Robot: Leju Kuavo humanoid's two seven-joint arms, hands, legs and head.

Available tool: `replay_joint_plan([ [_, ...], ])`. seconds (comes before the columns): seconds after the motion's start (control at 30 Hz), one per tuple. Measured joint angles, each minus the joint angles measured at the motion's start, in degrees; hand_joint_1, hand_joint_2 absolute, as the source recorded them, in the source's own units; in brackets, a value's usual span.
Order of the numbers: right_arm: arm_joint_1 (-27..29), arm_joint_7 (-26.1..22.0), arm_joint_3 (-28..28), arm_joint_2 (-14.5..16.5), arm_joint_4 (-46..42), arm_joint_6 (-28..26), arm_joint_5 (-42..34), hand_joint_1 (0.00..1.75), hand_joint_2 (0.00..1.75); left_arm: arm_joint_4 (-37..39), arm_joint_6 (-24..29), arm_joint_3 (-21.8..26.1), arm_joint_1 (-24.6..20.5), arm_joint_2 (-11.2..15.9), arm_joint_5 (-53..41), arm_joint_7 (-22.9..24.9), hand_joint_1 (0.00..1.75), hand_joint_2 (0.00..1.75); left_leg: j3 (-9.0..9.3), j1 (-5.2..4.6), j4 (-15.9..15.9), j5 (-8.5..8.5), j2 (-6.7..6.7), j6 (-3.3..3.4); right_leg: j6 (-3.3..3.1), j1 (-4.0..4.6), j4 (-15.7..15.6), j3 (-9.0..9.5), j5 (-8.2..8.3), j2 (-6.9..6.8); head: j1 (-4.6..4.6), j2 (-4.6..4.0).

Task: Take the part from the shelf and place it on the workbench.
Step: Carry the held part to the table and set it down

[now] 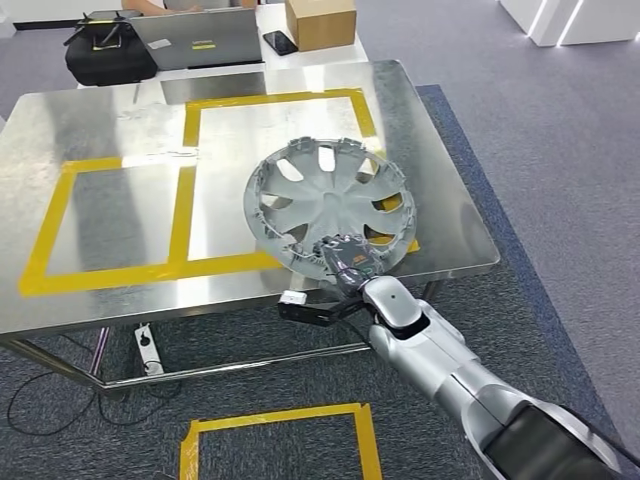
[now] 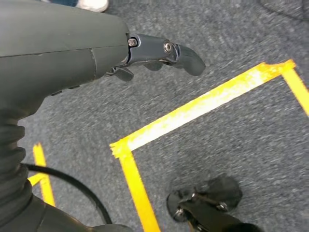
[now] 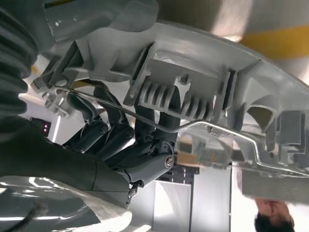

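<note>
The right hand (image 1: 346,258) grips the near rim of a grey wheel cover (image 1: 329,205), its fingers (image 3: 109,133) curled over the rim among the moulded clips and the wire retaining ring on the upper side. The wheel cover sits over the near right part of the steel workbench (image 1: 113,130), with its near rim at the bench's front edge, where the hand reaches in from beyond the edge. From the head view I cannot tell whether the cover rests flat on the sheet or is held just above it. Its back is turned up; being round, it has no long axis to speak of.

The cover overlaps the near right corner of the right-hand rectangle of yellow tape (image 1: 181,215), covering part of the tape line there. To its left the bench top lies bare inside two taped rectangles, and the right edge of the bench is near the cover's far rim. At the back stand a laptop (image 1: 198,38), a black bag (image 1: 106,48), a phone (image 1: 280,42) and a cardboard box (image 1: 321,22), all well apart from the cover. Below the bench a power strip (image 1: 149,350) and cables lie on the grey carpet.

The left hand (image 2: 160,50) hangs over the carpet beside a yellow floor marking (image 2: 204,104), holding nothing, fingers loosely extended.
</note>
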Motion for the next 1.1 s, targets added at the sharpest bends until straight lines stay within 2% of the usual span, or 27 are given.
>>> replay_joint_plan([
  [0.03, 0.0, -0.1, 0.0, 0.4, 1.2, -0.6, 0.0, 0.0, 0.0, 0.0, 0.1, -0.1, 0.0, 0.0, -0.1, -0.1, 0.0, 1.75, 0.67, -0.08, -1.5, 0.07, -0.03, 0.2, 0.31, 0.09, 0.1, -0.07, -0.12, 0.01, -0.01, 0.0],
  [0.1, 0.1, -0.5, 0.0, 1.0, 3.1, -2.1, -0.2, 0.0, 0.0, 0.1, 0.3, -0.3, 0.2, 0.0, -0.3, -0.3, 0.0, 1.75, 0.93, -0.22, -1.8, -0.45, -0.06, 1.04, 0.85, 0.15, 0.0, -0.09, -0.18, 0.03, 0.07, 0.0],
  [0.17, 0.2, -0.8, -0.1, 1.3, 4.0, -3.2, -0.6, 0.0, 0.0, 0.1, 0.7, -0.4, 0.4, 0.1, -0.3, -0.7, 0.0, 0.87, 1.12, -0.14, -2.0, -0.43, 0.0, 1.94, 1.29, 0.06, 0.8, -0.48, -1.05, 0.0, 0.18, 0.0],
  [0.23, 0.4, -1.1, -0.2, 1.4, 4.5, -3.9, -1.2, 0.0, 0.0, 0.1, 1.0, -0.5, 0.3, 0.3, 0.2, -1.3, 0.0, 0.0, 1.29, -0.1, -2.2, -0.39, 0.06, 2.72, 1.46, 0.08, 5.9, -3.01, -3.82, -0.05, 0.33, 0.0],
  [0.3, 1.3, -1.7, -0.5, 1.6, 4.6, -4.6, -2.6, 0.0, 0.0, 0.1, 1.3, -0.5, 0.4, 0.3, 0.8, -1.8, 0.0, 0.0, 1.29, -0.36, -2.2, -0.48, 0.04, 3.1, 1.37, 0.2, 13.9, -7.07, -6.96, -0.07, 0.39, 0.0],
  [0.33, 2.0, -2.1, -0.9, 1.7, 4.4, -4.9, -3.7, 0.0, 0.0, 0.1, 1.4, -0.5, 0.4, 0.3, 1.1, -1.9, 0.0, 0.0, 1.31, -0.53, -2.2, -0.51, 0.01, 3.18, 1.23, 0.29, 16.4, -8.48, -7.47, -0.07, 0.38, 0.0],
  [0.37, 2.8, -2.4, -1.4, 1.8, 3.8, -5.2, -4.9, 0.0, 0.0, 0.1, 1.6, -0.5, 0.4, 0.3, 1.3, -2.1, 0.0, 0.0, 1.35, -0.7, -2.2, -0.54, -0.04, 3.23, 0.96, 0.43, 16.8, -8.89, -6.87, -0.06, 0.39, 0.0],
  [0.4, 3.7, -2.6, -2.0, 1.9, 2.7, -5.3, -6.1, 0.0, 0.0, 0.1, 1.7, -0.4, 0.5, 0.3, 1.4, -2.2, 0.0, 0.0, 1.41, -0.88, -2.1, -0.55, -0.09, 3.25, 0.54, 0.61, 14.8, -8.14, -5.26, -0.05, 0.4, 0.0],
  [0.47, 5.0, -2.8, -3.2, 1.9, -0.1, -5.4, -7.9, 0.0, 0.0, 0.1, 2.1, -0.4, 0.4, 0.3, 1.5, -2.2, 0.0, 0.0, 1.52, -1.22, -2.1, -0.6, -0.12, 3.29, -0.65, 1.13, 7.1, -4.55, -1.44, -0.1, 0.36, 0.0],
  [0.5, 5.4, -3.0, -3.7, 2.0, -1.6, -5.5, -8.7, 0.0, 0.0, 0.1, 2.3, -0.4, 0.4, 0.2, 1.6, -2.1, 0.0, 0.0, 1.46, -1.41, -2.1, -0.64, -0.08, 3.25, -1.11, 1.35, 3.8, -2.83, -0.36, -0.17, 0.33, 0.0],
  [0.53, 5.8, -3.2, -4.1, 2.0, -3.0, -5.5, -9.7, 0.0, 0.0, 0.1, 2.4, -0.4, 0.4, 0.2, 1.6, -2.1, 0.0, 0.0, 1.37, -1.51, -2.0, -0.66, -0.02, 3.16, -1.33, 1.5, 1.7, -1.72, 0.09, -0.24, 0.31, 0.0],
  [0.63, 7.9, -4.5, -6.0, 2.1, -7.9, -5.8, -14.1, 0.0, 0.0, 0.1, 2.8, -0.3, 0.6, 0.2, 2.1, -2.0, 0.0, 0.0, 1.21, -1.41, -1.9, -0.73, 0.12, 2.63, -1.2, 1.49, 0.4, -0.9, 0.19, -0.33, 0.31, 0.0],
  [0.7, 10.4, -6.0, -8.0, 2.0, -13.5, -5.8, -19.7, 0.0, 0.0, 0.1, 3.1, -0.1, 0.7, 0.2, 2.6, -1.9, 0.0, 0.0, 0.61, -1.28, -0.1, -2.24, 0.14, 1.89, -1.32, 1.15, -0.1, -0.58, 0.44, -0.35, 0.15, 0.0],
  [0.73, 11.7, -6.8, -9.0, 2.0, -16.2, -5.6, -22.7, 0.0, 0.0, 0.1, 3.2, 0.1, 0.8, 0.2, 3.0, -1.8, 0.0, 0.0, -0.3, -1.14, 2.2, -3.78, 0.14, 1.48, -1.4, 0.95, -0.3, -0.41, 0.54, -0.39, 0.03, 0.0],
  [0.8, 14.5, -8.3, -11.2, 1.8, -21.6, -5.4, -28.9, 0.0, 0.0, 0.1, 3.5, 0.6, 1.0, 0.2, 3.8, -1.8, 0.0, 0.0, -2.95, -0.7, 8.9, -7.27, 0.17, 0.79, -1.54, 0.91, -0.3, -0.28, 0.49, -0.42, -0.11, 0.0],
  [0.83, 16.1, -8.9, -12.5, 1.5, -24.3, -5.3, -31.4, 0.0, 0.0, 0.1, 3.7, 0.9, 1.2, 0.2, 4.1, -1.7, 0.0, 0.0, -4.04, -0.5, 11.6, -8.29, 0.18, 0.56, -1.54, 0.89, -0.3, -0.21, 0.44, -0.44, -0.1, 0.0],
  [0.87, 17.9, -9.6, -13.8, 1.2, -27.0, -5.3, -33.8, 0.0, 0.0, 0.1, 3.9, 1.1, 1.4, 0.2, 4.5, -1.7, 0.0, 0.0, -4.53, -0.33, 13.0, -8.52, 0.19, 0.38, -1.52, 0.85, -0.3, -0.16, 0.38, -0.45, -0.09, 0.0],
  [0.9, 19.8, -10.3, -15.2, 0.8, -29.7, -5.4, -36.2, 0.0, 0.0, 0.1, 4.1, 1.5, 1.6, 0.2, 4.9, -1.6, 0.0, 0.0, -4.07, -0.15, 12.4, -7.68, 0.2, 0.25, -1.45, 0.77, -0.3, -0.09, 0.3, -0.42, -0.1, 0.0],
  [0.93, 21.6, -11.0, -16.4, 0.5, -32.0, -5.5, -38.2, 0.0, 0.0, 0.1, 4.3, 1.8, 1.7, 0.2, 5.2, -1.7, 0.0, 0.0, -2.63, 0.02, 9.7, -5.94, 0.21, 0.17, -1.3, 0.68, -0.2, 0.03, 0.2, -0.36, -0.09, 0.0],
  [1.0, 25.9, -12.7, -19.0, -0.2, -36.8, -6.3, -42.3, 0.0, 0.0, 0.1, 4.8, 2.5, 1.8, 0.2, 6.3, -2.0, 0.0, 0.0, 1.26, 0.21, 2.2, -2.87, 0.15, 0.1, -0.71, 0.64, 0.0, 0.26, -0.17, -0.28, -0.16, 0.0],
  [1.03, 28.4, -13.5, -20.5, -0.5, -39.2, -6.8, -44.1, 0.0, 0.0, 0.1, 5.0, 2.9, 1.8, 0.0, 6.8, -2.2, 0.0, 0.0, 2.55, 0.2, -0.3, -2.32, 0.07, 0.26, -0.33, 0.69, 0.1, 0.32, -0.33, -0.3, -0.21, 0.0],
  [1.1, 33.6, -15.2, -23.9, -1.1, -44.1, -7.9, -47.5, 0.0, 0.0, 0.1, 5.3, 3.9, 2.0, -0.2, 8.0, -2.5, 0.0, 0.0, 3.36, -0.07, -1.7, -2.66, -0.11, 0.86, 0.34, 0.8, 0.2, 0.37, -0.51, -0.36, -0.16, 0.0],
])
